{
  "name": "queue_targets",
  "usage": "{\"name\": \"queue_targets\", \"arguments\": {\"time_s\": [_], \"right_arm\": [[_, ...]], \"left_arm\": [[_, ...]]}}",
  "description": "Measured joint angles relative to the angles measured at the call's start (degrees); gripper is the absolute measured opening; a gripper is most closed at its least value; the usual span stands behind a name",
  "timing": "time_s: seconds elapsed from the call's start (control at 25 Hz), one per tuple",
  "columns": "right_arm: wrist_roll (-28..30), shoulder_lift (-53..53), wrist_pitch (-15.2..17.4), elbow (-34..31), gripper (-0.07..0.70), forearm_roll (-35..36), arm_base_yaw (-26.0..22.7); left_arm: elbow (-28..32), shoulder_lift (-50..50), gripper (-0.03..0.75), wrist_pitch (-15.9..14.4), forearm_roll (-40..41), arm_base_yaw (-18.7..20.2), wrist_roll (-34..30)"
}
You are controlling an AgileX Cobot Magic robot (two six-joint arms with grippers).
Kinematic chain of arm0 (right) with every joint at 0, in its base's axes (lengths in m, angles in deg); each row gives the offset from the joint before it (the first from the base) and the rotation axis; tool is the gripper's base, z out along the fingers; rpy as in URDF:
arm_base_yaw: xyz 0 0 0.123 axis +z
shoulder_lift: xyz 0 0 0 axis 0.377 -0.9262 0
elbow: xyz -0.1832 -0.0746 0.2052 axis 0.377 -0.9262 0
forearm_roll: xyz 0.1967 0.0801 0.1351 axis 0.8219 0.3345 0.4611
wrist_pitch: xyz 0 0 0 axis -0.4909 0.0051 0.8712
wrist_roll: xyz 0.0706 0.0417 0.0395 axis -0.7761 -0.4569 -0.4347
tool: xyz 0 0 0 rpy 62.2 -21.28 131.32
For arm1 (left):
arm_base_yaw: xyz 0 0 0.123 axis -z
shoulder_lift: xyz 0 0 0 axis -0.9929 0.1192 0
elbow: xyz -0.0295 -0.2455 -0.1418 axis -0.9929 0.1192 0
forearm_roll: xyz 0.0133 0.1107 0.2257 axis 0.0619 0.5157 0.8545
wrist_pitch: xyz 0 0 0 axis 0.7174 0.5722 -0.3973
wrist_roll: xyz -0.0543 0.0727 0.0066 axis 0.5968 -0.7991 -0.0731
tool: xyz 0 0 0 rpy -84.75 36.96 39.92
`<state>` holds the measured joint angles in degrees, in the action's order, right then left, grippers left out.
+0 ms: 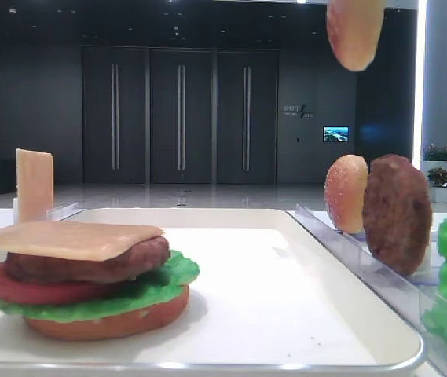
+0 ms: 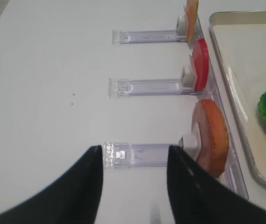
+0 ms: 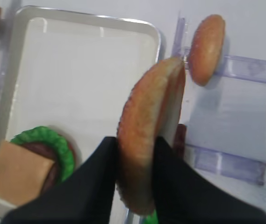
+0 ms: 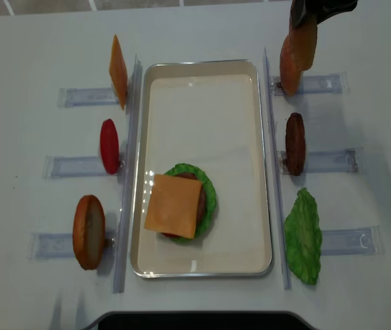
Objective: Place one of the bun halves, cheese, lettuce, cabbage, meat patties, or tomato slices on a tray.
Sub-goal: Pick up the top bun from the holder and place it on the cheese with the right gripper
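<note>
Transport is the step in hand: the right end effector (image 3: 135,161) is pinching the bun top (image 3: 149,135) on edge, jaws pressed against its two faces, and is carrying it high above the desk (image 4: 37,55). In the overhead view the bun is hanging over the right-hand holders, beside another bun (image 4: 290,65) standing in its slot, and outside the tray (image 4: 202,72). On the tray a stack is waiting: bottom bun, lettuce (image 4: 211,196), tomato, patty, and cheese (image 4: 173,206) on top. The next move probably calls for swinging the bun leftward over the stack, turning it dome-up, lowering it, then releasing. The right arm is reaching in from the far right, wrist pointing down. The left end effector (image 2: 133,186) is hovering spread and empty over the left holders, near the reddish bun (image 2: 211,137).
</note>
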<state>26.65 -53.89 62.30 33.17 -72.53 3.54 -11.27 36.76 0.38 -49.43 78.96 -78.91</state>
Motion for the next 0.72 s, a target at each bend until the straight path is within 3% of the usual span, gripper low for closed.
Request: {"name": "queue_targets", "arguments": {"time_s": [0.2,0.48,0.72], "right_arm": [[-4.1,9.6,0.0,-6.9,0.170,0.2,6.4],[-7.7,24.7,-0.2,-25.7,0.170,6.3,9.7],[-8.1,32.7,-7.4,-37.0,0.169,10.8,9.7]], "left_arm": [[0.0,0.0,0.345,0.0,0.0,0.0,0.0],[0.0,0.0,0.345,0.0,0.0,0.0,0.0],[0.0,0.0,0.345,0.0,0.0,0.0,0.0]]}}
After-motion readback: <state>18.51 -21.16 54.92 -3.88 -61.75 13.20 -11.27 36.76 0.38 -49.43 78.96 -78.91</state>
